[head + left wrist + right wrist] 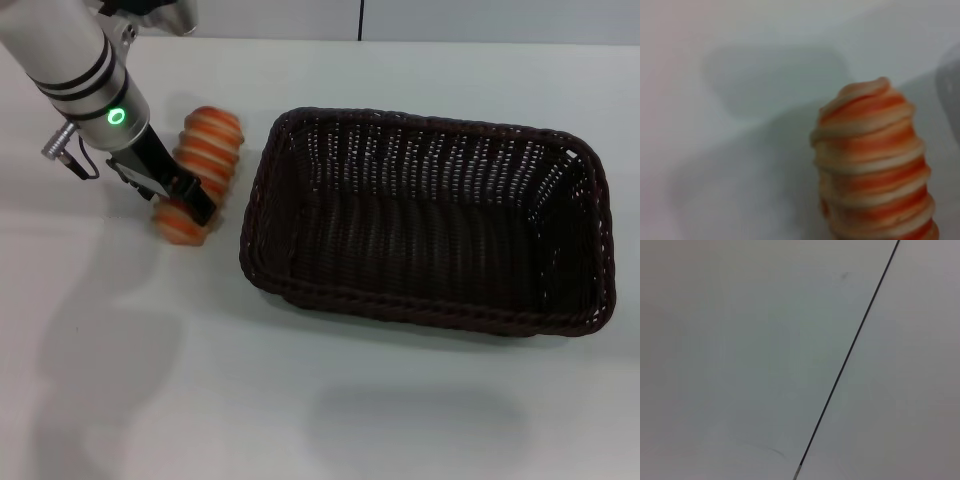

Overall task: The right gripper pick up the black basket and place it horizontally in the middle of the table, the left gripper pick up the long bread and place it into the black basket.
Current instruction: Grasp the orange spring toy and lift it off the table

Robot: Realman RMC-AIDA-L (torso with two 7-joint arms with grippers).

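The long bread [205, 150], striped orange and cream, lies on the white table [320, 400] just left of the black basket [430, 220]. The basket stands lengthwise across the middle of the table, and nothing shows inside it. My left gripper [185, 200] is down at the near end of the bread, touching or just over it. The left wrist view shows the bread [872, 165] close up on the white surface. The right gripper is out of view.
A dark seam [360, 20] rises beyond the far edge of the table, and it also shows in the right wrist view [850, 352]. White tabletop lies in front of the basket and to the left of the bread.
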